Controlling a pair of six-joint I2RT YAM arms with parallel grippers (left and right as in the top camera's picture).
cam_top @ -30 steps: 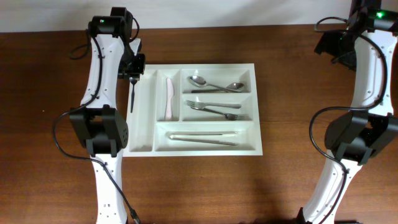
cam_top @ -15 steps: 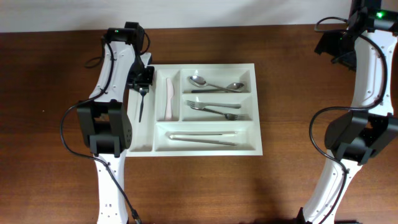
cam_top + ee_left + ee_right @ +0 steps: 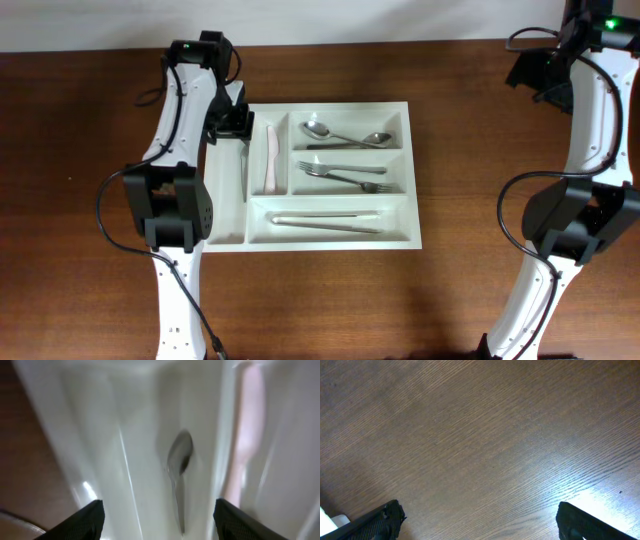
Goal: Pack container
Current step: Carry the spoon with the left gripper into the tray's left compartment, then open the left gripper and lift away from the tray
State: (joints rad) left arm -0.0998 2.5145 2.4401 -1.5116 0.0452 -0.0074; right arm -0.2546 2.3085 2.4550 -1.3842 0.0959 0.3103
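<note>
Container (image 3: 414,238): white plastic cutlery tray, rectangular, five compartments. Two narrow ones side by side at the left, front to back; two long ones stacked at the upper right; one long one along the near edge. Placed mid-table (image 3: 330,300), square to the edges, between the two arms.

Contents, overhead:
- leftmost narrow compartment: one thin metal utensil (image 3: 243,168), lengthwise, near the divider
- next narrow one: pale pinkish knife (image 3: 271,160)
- upper right: two spoons (image 3: 318,129)
- below that: two forks (image 3: 340,169)
- near long one: white stick (image 3: 330,214) beside a metal piece (image 3: 335,228), type not readable

Hard to make out: left wrist view heavily blurred. Utensil there only an oval head on a thin stem; fork or spoon not decidable. Knife only a pink smear past the divider. Far left corner of the container covered overhead by the left arm (image 3: 190,90).

Left gripper (image 3: 232,128): over the far end of the leftmost compartment, fingers (image 3: 92,517) part open, nothing gripped.

Right gripper (image 3: 480,520): spread wide, nothing held, over bare wood, well apart from the container. Not separable overhead from the dark wrist hardware at the far right. Small white patch (image 3: 331,521) at the lower left edge of the right wrist view, cut off, unidentified.
</note>
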